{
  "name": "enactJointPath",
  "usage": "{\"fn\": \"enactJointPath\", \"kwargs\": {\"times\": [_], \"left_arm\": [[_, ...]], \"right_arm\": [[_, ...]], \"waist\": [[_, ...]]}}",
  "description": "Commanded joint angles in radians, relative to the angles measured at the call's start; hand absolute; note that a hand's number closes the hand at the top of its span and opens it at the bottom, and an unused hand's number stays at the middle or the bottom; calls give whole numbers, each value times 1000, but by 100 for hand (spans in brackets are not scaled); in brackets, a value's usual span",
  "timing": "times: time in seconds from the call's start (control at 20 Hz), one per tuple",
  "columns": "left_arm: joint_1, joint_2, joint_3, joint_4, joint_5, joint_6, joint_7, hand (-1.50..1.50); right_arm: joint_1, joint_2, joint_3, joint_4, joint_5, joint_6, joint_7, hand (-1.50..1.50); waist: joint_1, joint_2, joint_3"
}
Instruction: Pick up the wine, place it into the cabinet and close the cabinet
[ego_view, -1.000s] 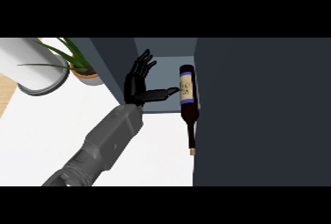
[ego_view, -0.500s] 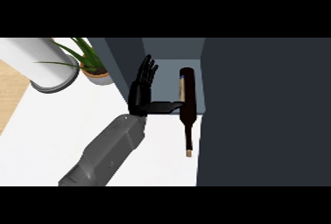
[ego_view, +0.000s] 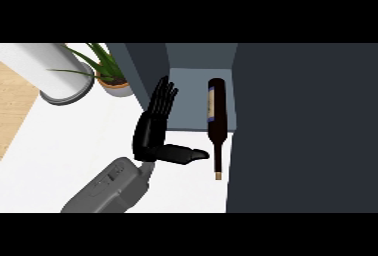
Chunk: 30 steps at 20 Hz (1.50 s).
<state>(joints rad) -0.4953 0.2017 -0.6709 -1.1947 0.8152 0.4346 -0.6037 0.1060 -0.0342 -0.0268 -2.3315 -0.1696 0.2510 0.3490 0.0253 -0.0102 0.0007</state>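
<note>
Dark wine (ego_view: 215, 115) lies half inside the cabinet (ego_view: 201, 60), neck poking out over its front edge. My hand (ego_view: 153, 127) sits just left of it, fingers straight and together, thumb out toward the bottle, holding nothing, drawing back from it.

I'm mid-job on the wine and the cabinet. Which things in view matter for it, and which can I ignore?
For the job:
wine bottle, lying partly inside the cabinet
cabinet
cabinet door, open
hand, open beside the bottle

Just about:
potted plant
white cylinder
</note>
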Motion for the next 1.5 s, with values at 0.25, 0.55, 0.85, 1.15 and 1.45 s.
{"fn": "enactJointPath", "kwargs": {"times": [0.25, 0.55, 0.85, 1.15, 1.45], "left_arm": [[272, 219, 0, -507, -76, 60, 138, -150], [435, 292, -18, -754, -126, 138, 173, -150], [571, 368, 35, -842, -148, 158, 131, -150], [745, 453, 159, -932, -103, 96, 92, -150], [959, 506, 307, -957, -16, -80, -6, -150]], "right_arm": [[-93, -1, 17, 28, 33, -27, 29, -150], [-37, -99, -3, -20, -4, 87, 47, 150], [-8, -183, 112, -99, -88, 219, 144, 150], [72, -123, 272, -88, -107, 211, 200, 150], [8, -11, 520, -126, 49, 107, 285, 150]], "waist": [[-15, 8, -1], [-12, 7, 0], [-7, 5, -1], [-9, 6, -1], [-2, 4, -3]]}}
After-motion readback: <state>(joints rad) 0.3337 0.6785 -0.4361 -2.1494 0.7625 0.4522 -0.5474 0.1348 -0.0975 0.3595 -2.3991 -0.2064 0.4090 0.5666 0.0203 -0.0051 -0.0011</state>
